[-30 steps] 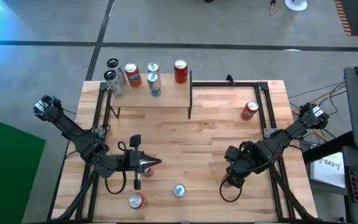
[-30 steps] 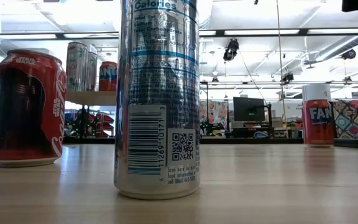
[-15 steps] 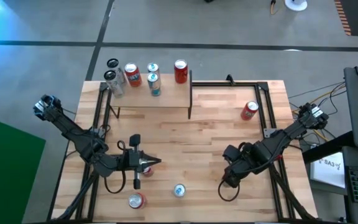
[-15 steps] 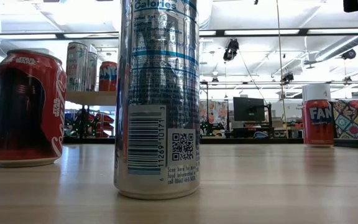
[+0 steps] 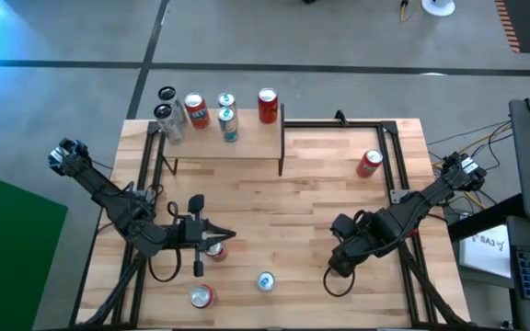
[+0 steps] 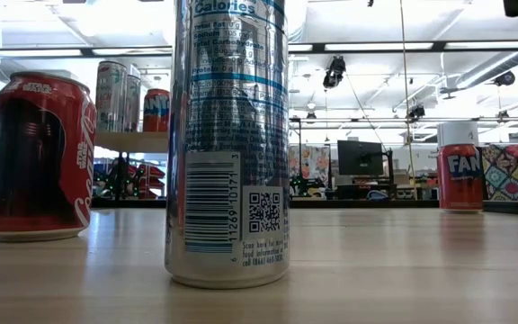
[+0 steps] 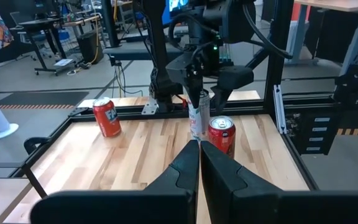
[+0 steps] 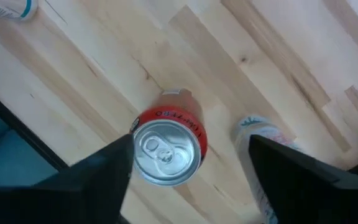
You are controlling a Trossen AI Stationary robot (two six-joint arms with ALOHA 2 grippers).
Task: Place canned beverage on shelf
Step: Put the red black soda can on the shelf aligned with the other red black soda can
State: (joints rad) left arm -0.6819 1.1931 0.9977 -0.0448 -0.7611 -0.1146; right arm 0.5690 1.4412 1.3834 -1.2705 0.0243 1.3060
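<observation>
While the overhead camera hides it beneath the arm, the right wrist view shows a red aluminium can (image 8: 168, 147) standing upright on the butcher-block table (image 5: 311, 198), pull-tab up, between the spread fingers of the right gripper (image 8: 188, 163). The left gripper (image 7: 199, 163) is closed, empty. "Calories" marks the tall silver can (image 6: 228, 144).

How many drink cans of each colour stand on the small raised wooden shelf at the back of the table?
On the light wooden shelf:
Silver cans with dark tops: 2
Blue-and-white cans: 2
Red-and-blue can: 1
Plain red can: 1
Total: 6
</observation>
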